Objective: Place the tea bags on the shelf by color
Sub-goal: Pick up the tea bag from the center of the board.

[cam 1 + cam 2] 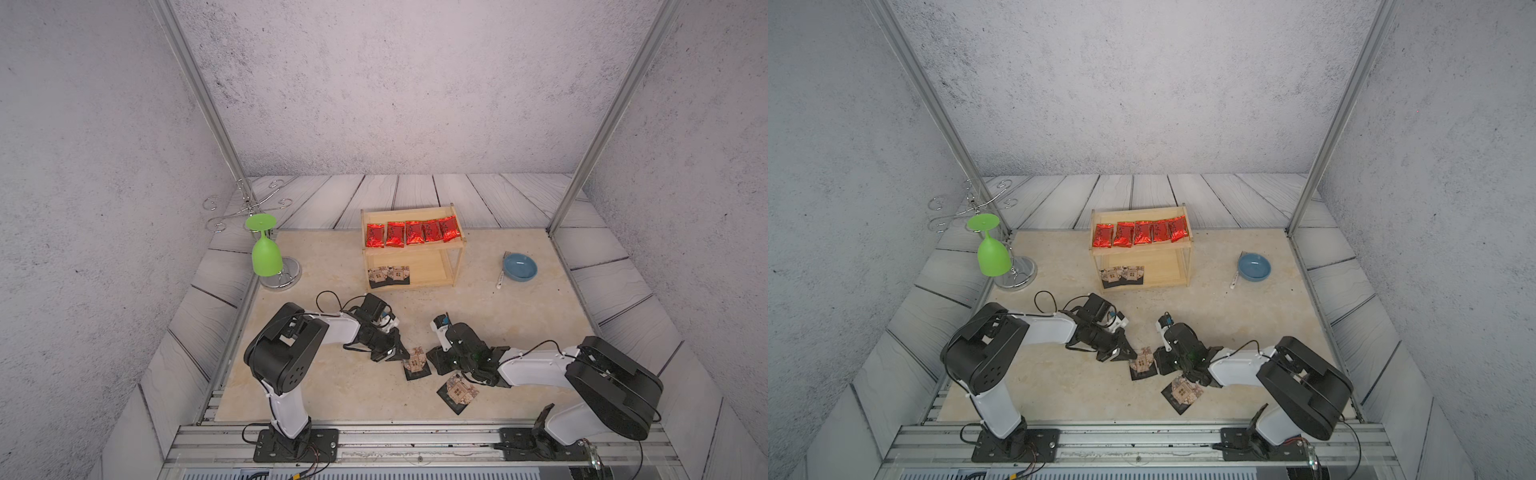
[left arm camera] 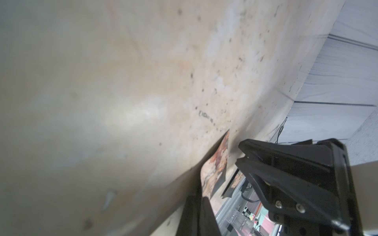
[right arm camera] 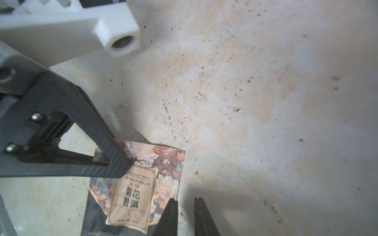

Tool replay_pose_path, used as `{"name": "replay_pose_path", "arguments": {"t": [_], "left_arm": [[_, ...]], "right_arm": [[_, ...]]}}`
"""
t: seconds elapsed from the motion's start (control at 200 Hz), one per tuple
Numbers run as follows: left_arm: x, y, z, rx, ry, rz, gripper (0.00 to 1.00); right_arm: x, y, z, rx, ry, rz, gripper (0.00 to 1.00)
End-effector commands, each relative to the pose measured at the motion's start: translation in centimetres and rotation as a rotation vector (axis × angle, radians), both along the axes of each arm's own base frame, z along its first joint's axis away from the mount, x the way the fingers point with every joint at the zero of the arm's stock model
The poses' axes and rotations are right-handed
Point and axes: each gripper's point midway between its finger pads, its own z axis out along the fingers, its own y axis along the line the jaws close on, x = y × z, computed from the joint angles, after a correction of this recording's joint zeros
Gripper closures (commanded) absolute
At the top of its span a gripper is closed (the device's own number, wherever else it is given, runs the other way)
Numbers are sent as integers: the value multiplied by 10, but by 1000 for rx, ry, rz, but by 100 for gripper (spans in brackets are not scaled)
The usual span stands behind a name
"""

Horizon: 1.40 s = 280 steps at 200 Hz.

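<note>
black packet (image 3: 133, 194): probably light, thin, floppy, kinda slick, so grab a corner
left gripper (image 2: 242, 155): pinched shut on its corner, looks like
right gripper (image 3: 185, 199): slightly open, empty

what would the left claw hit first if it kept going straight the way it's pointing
The black square packet with the tan floral label, lying flat right at the tips of the shut left claw, which seems to touch its corner. Past it stands the right claw, though depth is unclear.
</note>
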Motion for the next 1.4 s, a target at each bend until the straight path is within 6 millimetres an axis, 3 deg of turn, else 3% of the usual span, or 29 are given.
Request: {"name": "replay_pose_path", "arguments": {"t": [0.0, 0.165, 0.25, 0.415, 0.575, 0.671, 0.746, 0.876, 1.101, 1.396], "left_arm": [[3, 5, 14, 9, -56, 8, 100], [12, 7, 32, -9, -112, 31, 100], [18, 6, 44, -34, -139, 52, 100], [33, 4, 68, -103, -192, 106, 100], [57, 0, 100, -229, -246, 193, 100], [70, -2, 120, -321, -270, 253, 100], [81, -1, 133, -387, -287, 299, 100], [95, 3, 152, -478, -306, 366, 100], [103, 0, 173, -623, -280, 436, 100], [100, 0, 176, -646, -272, 443, 100]], "right_arm": [[19, -14, 34, -39, -85, -97, 62], [44, -31, 88, -42, -233, -232, 34], [55, -38, 106, -9, -278, -308, 35], [44, -10, 121, 111, -238, -182, 30], [28, 9, 131, 257, -9, -212, 34], [23, 21, 147, 467, 46, -230, 35], [30, 12, 150, 619, 38, -320, 37], [39, -5, 143, 691, 93, -433, 39], [56, -1, 150, 882, 136, -476, 42], [77, 4, 166, 974, 106, -479, 56]]}}
